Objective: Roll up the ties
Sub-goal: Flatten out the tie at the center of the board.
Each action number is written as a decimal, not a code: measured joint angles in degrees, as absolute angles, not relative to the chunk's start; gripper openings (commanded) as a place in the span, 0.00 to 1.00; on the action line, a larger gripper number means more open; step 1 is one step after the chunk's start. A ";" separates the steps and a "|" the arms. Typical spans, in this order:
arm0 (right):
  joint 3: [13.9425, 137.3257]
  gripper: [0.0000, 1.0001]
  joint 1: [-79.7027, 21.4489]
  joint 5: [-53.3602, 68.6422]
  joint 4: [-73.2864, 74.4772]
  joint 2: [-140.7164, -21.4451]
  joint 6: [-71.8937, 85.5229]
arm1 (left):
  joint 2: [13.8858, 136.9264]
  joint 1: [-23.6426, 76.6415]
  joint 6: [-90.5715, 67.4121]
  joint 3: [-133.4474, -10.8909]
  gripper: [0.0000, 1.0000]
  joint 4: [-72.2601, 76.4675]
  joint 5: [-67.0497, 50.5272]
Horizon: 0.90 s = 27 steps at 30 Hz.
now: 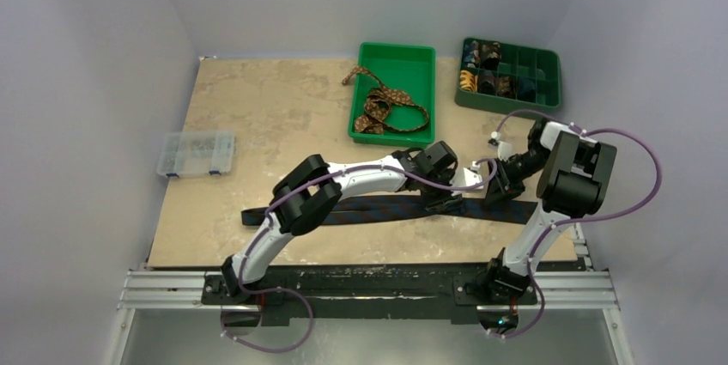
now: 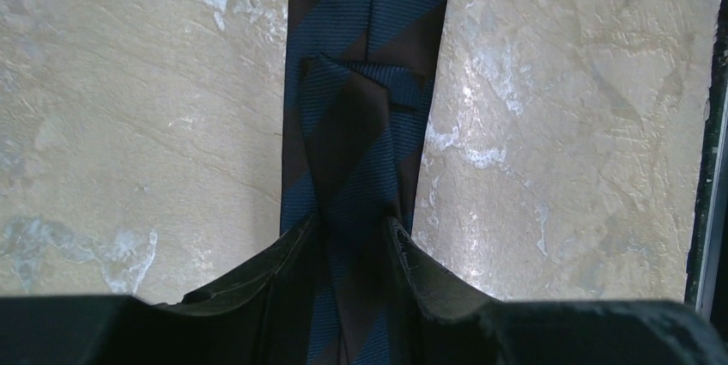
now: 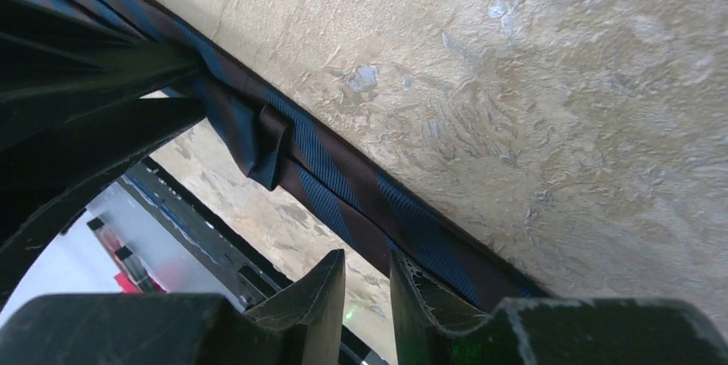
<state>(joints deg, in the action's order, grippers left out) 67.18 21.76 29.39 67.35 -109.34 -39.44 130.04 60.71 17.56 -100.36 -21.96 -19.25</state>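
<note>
A dark navy tie with brown stripes (image 1: 378, 210) lies lengthwise along the front of the table. My left gripper (image 2: 352, 228) is closing on it, and the fabric (image 2: 369, 39) bunches into a fold between the fingers (image 2: 292, 253). In the right wrist view the same tie (image 3: 343, 185) runs diagonally, puckered where the left arm's fingers (image 3: 86, 82) close on it. My right gripper (image 3: 367, 266) stands with one finger over the tie, its jaws a narrow gap apart with only table showing between them. A brown patterned tie (image 1: 386, 107) lies loose in the green tray (image 1: 365, 51).
A green compartment box (image 1: 549, 82) with several rolled ties stands at the back right. At the table's left edge rests a clear plastic organiser (image 1: 196, 153). A black rail (image 1: 369, 283) runs along the near edge. Purple cables loop from both arms.
</note>
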 measured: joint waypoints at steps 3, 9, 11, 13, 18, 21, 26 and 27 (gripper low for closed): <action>66.94 0.26 21.76 28.99 67.07 -109.47 -39.44 | 130.65 60.90 17.65 -100.97 0.18 -22.61 -18.48; 66.89 0.26 21.76 27.97 66.19 -110.28 -39.44 | 130.72 60.95 19.11 -101.25 0.00 -23.66 -18.17; 66.89 0.25 21.76 27.97 66.19 -110.96 -39.44 | 130.41 60.99 19.73 -100.88 0.00 -23.51 -18.20; 66.94 0.25 21.76 27.97 66.19 -111.26 -39.44 | 129.69 61.04 20.60 -100.01 0.00 -23.66 -18.22; 67.11 0.25 21.76 27.97 66.24 -111.26 -39.44 | 128.01 61.04 21.30 -99.48 0.00 -26.11 -19.35; 67.26 0.25 21.76 27.97 66.28 -111.26 -39.44 | 127.13 61.04 21.69 -99.55 0.00 -27.99 -20.29; 67.29 0.26 21.76 28.01 66.41 -111.26 -39.44 | 126.89 61.12 22.09 -99.96 0.00 -30.83 -20.97; 67.29 0.26 21.76 28.01 66.46 -111.26 -39.46 | 126.89 61.12 22.13 -100.31 0.00 -31.92 -21.04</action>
<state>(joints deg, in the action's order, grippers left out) 67.29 21.76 28.01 66.46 -111.26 -39.46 126.89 61.12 22.13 -100.31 -31.92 -21.04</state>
